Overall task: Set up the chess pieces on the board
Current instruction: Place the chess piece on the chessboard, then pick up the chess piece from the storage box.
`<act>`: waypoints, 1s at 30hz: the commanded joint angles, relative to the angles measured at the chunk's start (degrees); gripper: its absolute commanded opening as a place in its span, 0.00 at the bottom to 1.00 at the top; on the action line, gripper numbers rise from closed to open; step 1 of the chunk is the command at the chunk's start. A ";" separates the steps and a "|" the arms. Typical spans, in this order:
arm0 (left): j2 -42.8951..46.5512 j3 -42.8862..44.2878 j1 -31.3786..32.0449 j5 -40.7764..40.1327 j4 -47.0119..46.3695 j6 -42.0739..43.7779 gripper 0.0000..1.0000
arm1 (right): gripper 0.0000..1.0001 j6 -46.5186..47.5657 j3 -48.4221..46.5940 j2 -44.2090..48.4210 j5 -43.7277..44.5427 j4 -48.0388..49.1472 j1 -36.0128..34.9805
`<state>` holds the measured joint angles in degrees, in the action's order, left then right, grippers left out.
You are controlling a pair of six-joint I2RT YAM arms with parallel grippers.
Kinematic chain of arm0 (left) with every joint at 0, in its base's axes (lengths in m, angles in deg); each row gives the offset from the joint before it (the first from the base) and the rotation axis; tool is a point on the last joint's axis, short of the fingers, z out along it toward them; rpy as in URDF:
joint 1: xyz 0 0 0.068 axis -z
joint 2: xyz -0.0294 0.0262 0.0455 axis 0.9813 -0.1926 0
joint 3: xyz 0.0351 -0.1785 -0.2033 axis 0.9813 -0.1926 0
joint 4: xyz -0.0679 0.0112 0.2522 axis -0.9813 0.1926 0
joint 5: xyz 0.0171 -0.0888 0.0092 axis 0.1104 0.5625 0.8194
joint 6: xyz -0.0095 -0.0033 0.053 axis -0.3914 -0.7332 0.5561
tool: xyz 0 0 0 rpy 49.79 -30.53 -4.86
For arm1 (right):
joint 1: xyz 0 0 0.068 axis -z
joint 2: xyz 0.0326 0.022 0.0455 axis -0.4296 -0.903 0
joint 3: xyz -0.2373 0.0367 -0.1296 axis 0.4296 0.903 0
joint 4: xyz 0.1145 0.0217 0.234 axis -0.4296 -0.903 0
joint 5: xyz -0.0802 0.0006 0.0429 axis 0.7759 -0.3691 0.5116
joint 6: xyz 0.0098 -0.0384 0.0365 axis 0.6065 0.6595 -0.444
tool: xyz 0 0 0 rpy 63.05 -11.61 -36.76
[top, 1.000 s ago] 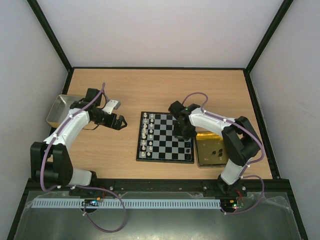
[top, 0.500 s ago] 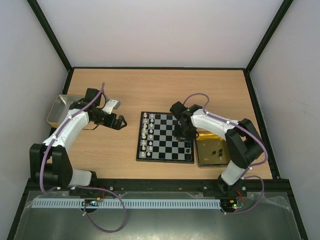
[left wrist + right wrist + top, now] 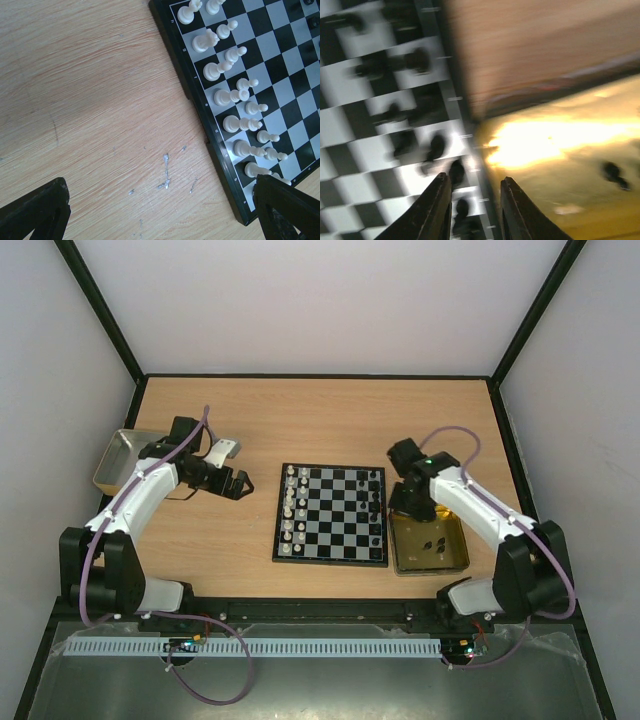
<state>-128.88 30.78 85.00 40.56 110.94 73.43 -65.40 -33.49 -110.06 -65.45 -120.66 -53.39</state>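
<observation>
The board [image 3: 330, 540] lies mid-table. White chess pieces [image 3: 290, 505] stand in two columns along its left side, also seen in the left wrist view as white pieces [image 3: 235, 95]. Black chess pieces [image 3: 376, 502] stand along its right side, blurred black pieces [image 3: 437, 147] in the right wrist view. My right gripper [image 3: 400, 507] hangs over the board's right frame and the gold tin's edge; this right gripper [image 3: 475, 187] is open with nothing between its fingers. My left gripper [image 3: 242, 486] hovers over bare table left of the board; the left gripper [image 3: 162, 215] is open and empty.
A gold tin [image 3: 445, 558] sits against the board's right side with a few loose black pieces [image 3: 432, 540] in it; the same tin [image 3: 560, 150] fills the lower right of the right wrist view. A silver tray [image 3: 112, 462] lies at the far left behind the left arm.
My right gripper has moved right, from above the board's right columns to the tin's edge, and its jaws have parted. The left arm has not moved.
</observation>
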 commanded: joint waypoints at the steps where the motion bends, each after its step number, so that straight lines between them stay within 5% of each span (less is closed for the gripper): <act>1: 0.85 -0.73 0.04 0.30 -0.01 -0.08 0.99 | 0.26 -2.45 7.68 5.25 6.46 -6.07 7.36; 14: -0.13 -0.95 0.04 0.81 -0.18 0.16 0.99 | 0.26 -3.04 20.35 8.87 1.11 0.05 14.84; 30: 0.45 -0.92 0.04 0.43 -0.26 -0.01 0.99 | 0.21 -1.23 20.63 6.12 1.89 4.34 17.41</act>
<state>-128.90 30.54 85.00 40.62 110.77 73.43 -67.33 -13.01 -103.46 -65.26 -116.68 -37.30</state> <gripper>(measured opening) 0.993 0.217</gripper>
